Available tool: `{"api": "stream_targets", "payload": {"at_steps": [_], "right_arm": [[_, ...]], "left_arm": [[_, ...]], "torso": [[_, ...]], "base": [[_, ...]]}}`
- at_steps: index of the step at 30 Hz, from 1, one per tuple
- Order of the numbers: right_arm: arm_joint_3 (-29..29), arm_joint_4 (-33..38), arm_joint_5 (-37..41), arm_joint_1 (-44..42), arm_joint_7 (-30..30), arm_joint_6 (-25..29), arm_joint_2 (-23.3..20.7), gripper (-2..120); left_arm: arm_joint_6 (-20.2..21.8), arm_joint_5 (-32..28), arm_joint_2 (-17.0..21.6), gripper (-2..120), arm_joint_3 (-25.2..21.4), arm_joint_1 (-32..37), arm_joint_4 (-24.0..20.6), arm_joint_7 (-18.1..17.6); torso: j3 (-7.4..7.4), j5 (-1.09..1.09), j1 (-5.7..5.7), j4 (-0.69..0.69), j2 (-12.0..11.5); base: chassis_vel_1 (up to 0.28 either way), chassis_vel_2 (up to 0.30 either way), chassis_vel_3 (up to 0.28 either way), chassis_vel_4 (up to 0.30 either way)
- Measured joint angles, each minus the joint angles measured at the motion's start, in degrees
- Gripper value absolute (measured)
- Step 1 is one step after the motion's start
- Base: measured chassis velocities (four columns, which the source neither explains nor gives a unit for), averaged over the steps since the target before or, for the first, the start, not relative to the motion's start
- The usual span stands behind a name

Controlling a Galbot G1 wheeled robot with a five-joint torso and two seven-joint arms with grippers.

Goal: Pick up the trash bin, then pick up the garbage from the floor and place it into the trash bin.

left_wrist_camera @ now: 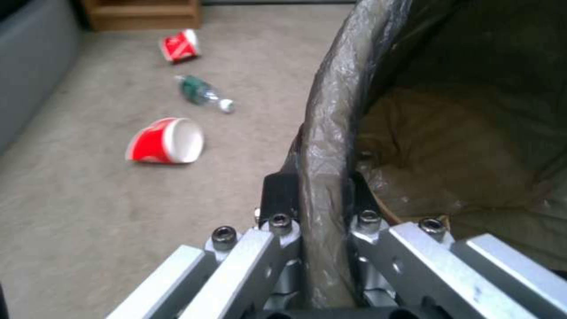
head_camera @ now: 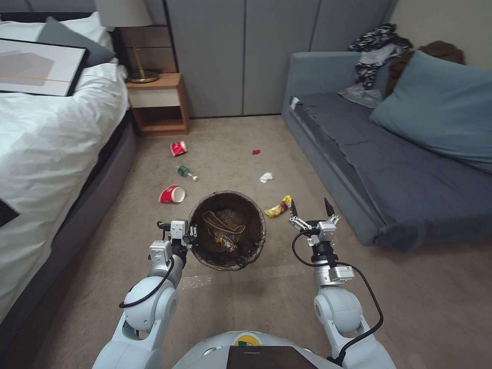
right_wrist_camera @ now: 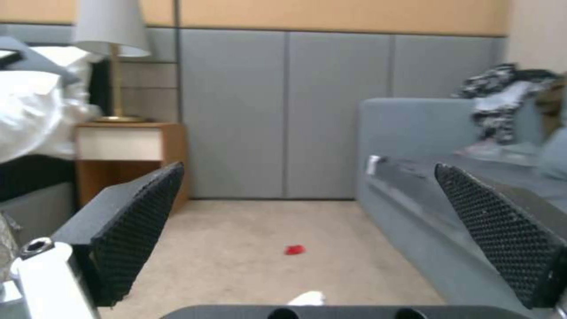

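Your left gripper (head_camera: 190, 237) reaches forward with its jaws closed tight on the rim of the trash bin (head_camera: 227, 230), one finger inside and one outside the bag-wrapped edge; the left wrist view shows this pinch close up (left_wrist_camera: 322, 208). The bin hangs in front of you above the beige carpet (head_camera: 410, 297), its crinkled dark bag folded over the round rim, with a crumpled brown paper bag (head_camera: 224, 220) and a yellow wrapper inside.

Your right gripper (head_camera: 310, 207) is stretched forward beside the bin, jaws spread wide and holding nothing; the right wrist view shows its black dimpled finger pads (right_wrist_camera: 139, 221).

On the floor ahead lie a red paper cup (head_camera: 172, 194) on its side, a clear green-labelled bottle (head_camera: 186, 172), a second red cup (head_camera: 178, 148) near the wooden nightstand (head_camera: 159, 105), a white tissue (head_camera: 266, 177), a small red scrap (head_camera: 255, 151) and a yellow snack wrapper (head_camera: 279, 206) just beside the right gripper.
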Motion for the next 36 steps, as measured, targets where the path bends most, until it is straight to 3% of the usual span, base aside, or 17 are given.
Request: {"api": "stream_targets", "payload": {"at_steps": [36], "right_arm": [[0.2, -0.6, 0.7, 0.1, -0.2, -0.3, -0.5, 100]], "left_arm": [[-3.0, 0.1, 0.1, 3, -0.2, -0.3, 0.2, 0.1]], "torso": [[-0.01, 0.0, -0.01, -0.01, 0.0]], "base": [[0.001, 0.031, 0.028, 0.002]]}}
